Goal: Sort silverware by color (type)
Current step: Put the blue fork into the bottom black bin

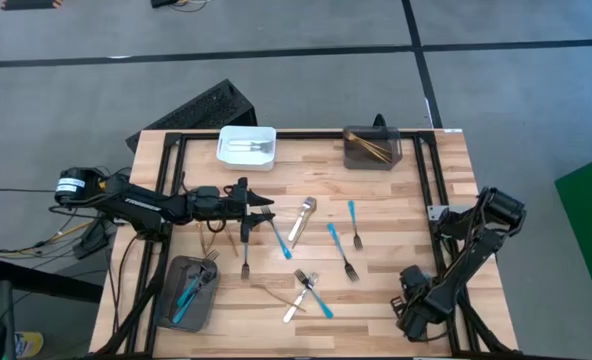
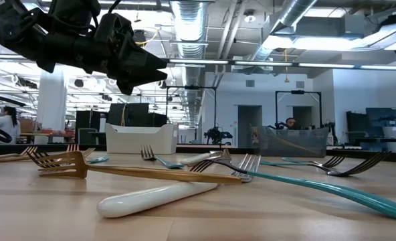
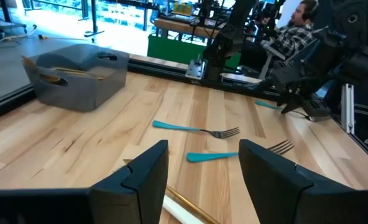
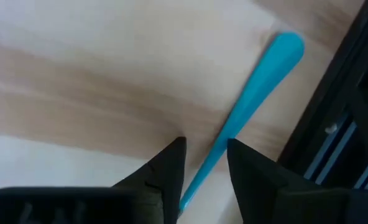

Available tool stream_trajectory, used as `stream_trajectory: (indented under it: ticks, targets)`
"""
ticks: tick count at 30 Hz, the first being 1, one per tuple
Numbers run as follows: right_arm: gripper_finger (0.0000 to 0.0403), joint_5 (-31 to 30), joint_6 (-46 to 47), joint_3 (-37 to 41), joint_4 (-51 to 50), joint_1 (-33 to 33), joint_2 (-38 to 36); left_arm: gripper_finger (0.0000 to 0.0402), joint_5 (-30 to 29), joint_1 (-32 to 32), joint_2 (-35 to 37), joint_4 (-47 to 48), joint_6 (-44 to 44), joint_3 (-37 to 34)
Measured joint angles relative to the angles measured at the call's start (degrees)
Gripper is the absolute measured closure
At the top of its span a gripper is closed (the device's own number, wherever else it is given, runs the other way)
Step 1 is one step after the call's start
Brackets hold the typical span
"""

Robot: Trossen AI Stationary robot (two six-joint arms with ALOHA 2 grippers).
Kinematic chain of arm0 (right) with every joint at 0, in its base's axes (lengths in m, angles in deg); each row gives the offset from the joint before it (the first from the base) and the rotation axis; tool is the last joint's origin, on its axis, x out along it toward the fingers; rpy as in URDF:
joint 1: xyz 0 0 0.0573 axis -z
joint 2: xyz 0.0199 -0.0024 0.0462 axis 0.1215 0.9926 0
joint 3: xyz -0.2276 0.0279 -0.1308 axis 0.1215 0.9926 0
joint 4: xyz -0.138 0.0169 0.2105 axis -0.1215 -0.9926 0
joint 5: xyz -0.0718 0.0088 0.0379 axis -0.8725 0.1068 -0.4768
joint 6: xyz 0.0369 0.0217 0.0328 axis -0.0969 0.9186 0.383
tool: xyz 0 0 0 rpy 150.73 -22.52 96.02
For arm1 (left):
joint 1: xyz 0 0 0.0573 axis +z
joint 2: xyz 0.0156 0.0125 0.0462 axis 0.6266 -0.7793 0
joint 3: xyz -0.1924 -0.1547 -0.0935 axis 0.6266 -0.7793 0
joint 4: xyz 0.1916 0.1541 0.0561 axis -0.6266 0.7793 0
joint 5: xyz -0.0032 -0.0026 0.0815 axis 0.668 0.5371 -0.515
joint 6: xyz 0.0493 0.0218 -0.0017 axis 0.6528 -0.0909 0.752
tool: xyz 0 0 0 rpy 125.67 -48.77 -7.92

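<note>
Open wood is lying around the right gripper (image 4: 204, 163), jaws parted astride a blue handle (image 4: 258, 87) slanting toward the table's black rail (image 4: 333, 134).

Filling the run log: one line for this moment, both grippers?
left gripper: open, empty, above light wooden table, left of centre | right gripper: by a bright blue utensil handle, table's right side

A white rectangular plastic bin (image 1: 247, 146) sits at the light wooden counter's (image 1: 396, 215) far edge, a dark grey rectangular bin (image 1: 372, 149) to its right. Another grey bin (image 1: 190, 292) holding blue-handled cutlery (image 1: 190, 292) occupies the near left corner. Loose blue-handled forks (image 1: 342, 251) lie mid-counter.
</note>
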Motion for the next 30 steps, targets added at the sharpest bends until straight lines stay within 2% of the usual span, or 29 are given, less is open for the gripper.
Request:
stream_trajectory:
  ticks: [5, 7, 9, 11, 14, 16, 18, 22, 30]
  targets:
    - [0.0274, 1.79, -2.84, -0.94, 1.07, 0.83, 0.37, 0.0219, -0.01, -0.02, 0.0, -0.05, -0.03, 0.0]
    - [0.0291, 0.23, -4.43, -1.9, 0.64, 1.26, -0.3, 0.0219, -0.03, -0.02, 0.0, -0.27, -0.01, 0.0]
    - [0.0313, -6.14, -6.11, -2.5, 2.95, 1.65, -1.55, 0.0219, -0.08, -0.02, 0.0, -0.25, -0.01, 0.0]
    - [0.0338, -14.98, -9.91, -2.62, 4.44, 2.99, -2.73, 0.0219, -0.1, -0.02, 0.0, -0.24, -0.02, 0.0]
    - [0.037, -26.77, -16.95, -2.45, 3.42, 7.28, -3.47, 0.0219, -0.06, -0.04, 0.0, -0.14, -0.76, 0.0]
    - [0.0384, -29.6, -22.19, -2.38, 2.4, 10.93, -3.84, 0.0219, 0.08, -0.16, 0.0, -0.04, -1.85, 0.0]
    - [0.0389, -29.32, -27.33, -2.43, 1.38, 14.64, -4.03, 0.0219, 0.24, -0.26, 0.0, 0.4, -2.35, 0.0]
    - [0.0368, -28.72, -36.57, -2.45, 0.61, 19.64, -4.03, 0.0219, 0.36, -0.7, 0.0, 1.42, -2.46, 0.0]
    - [0.0269, -28.72, -52.24, -2.48, -0.55, 25.47, -4.62, 0.0219, 0.32, -1.36, 0.0, 2.94, -2.8, 0.0]
